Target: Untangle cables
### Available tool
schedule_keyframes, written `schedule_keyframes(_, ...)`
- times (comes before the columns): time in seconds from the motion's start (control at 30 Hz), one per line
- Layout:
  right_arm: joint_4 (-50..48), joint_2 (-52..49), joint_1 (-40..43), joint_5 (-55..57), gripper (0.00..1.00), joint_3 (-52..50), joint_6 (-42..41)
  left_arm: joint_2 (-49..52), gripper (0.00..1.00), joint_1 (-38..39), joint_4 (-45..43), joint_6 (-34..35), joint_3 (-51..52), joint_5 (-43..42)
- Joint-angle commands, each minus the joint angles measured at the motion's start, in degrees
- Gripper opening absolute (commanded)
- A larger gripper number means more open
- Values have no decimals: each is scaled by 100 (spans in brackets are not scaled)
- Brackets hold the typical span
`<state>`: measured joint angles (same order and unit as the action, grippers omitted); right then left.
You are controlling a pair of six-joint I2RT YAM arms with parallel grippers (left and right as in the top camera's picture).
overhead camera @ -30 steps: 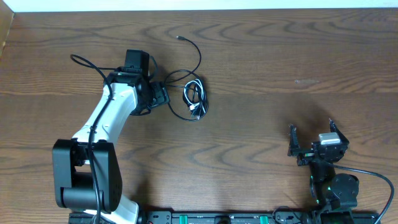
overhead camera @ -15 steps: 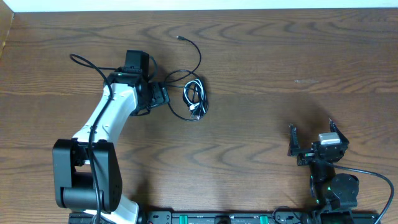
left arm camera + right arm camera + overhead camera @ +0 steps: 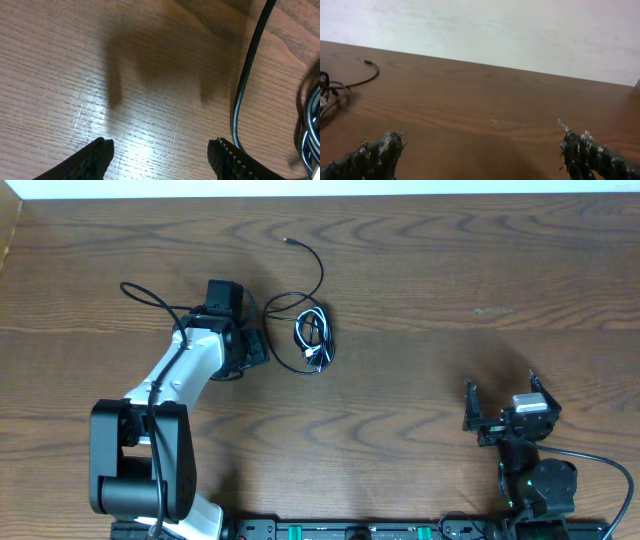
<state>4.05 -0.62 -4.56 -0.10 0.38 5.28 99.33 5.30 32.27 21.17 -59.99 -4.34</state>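
Left gripper [image 3: 160, 149] — jaws apart, only bare table [image 3: 420, 280] between them; the black cord [image 3: 248, 65] runs just past one fingertip [image 3: 225, 156]. From above, the white cord [image 3: 313, 340] lies coiled near the gripper's 3 o'clock, tangled in the black one. Right gripper [image 3: 480, 150] — spread wide, empty, well apart toward 3 o'clock.

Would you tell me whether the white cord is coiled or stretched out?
Coiled: the white cord lies bunched in a small bundle, overlapping the black cord.
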Motion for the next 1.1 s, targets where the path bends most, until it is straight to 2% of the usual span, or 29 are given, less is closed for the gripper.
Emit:
schedule_keyframes(0.0, 22, 31, 35, -9, 99, -9, 59, 52, 68, -9, 28, -7, -76, 55)
schedule_keyframes(0.1, 24, 31, 35, -9, 99, -7, 59, -63, 79, -9, 363, -7, -354, 57)
schedule_keyframes(0.27, 24, 20, 35, -9, 99, -9, 59, -170, 93, -13, 256, -7, -358, 267)
schedule_keyframes(0.43, 24, 20, 35, -9, 99, -9, 59, -166, 99, -13, 168, -7, -356, 938)
schedule_keyframes(0.77, 24, 20, 35, -9, 99, -9, 59, -79, 100, -7, 114, -4, -98, 933)
schedule_keyframes(0.9, 24, 20, 35, -9, 99, -7, 59, -79, 89, -7, -26, -4, 81, 933)
schedule_keyframes(1.07, 24, 20, 35, -9, 99, -9, 59, -74, 85, -7, -28, -4, 118, 933)
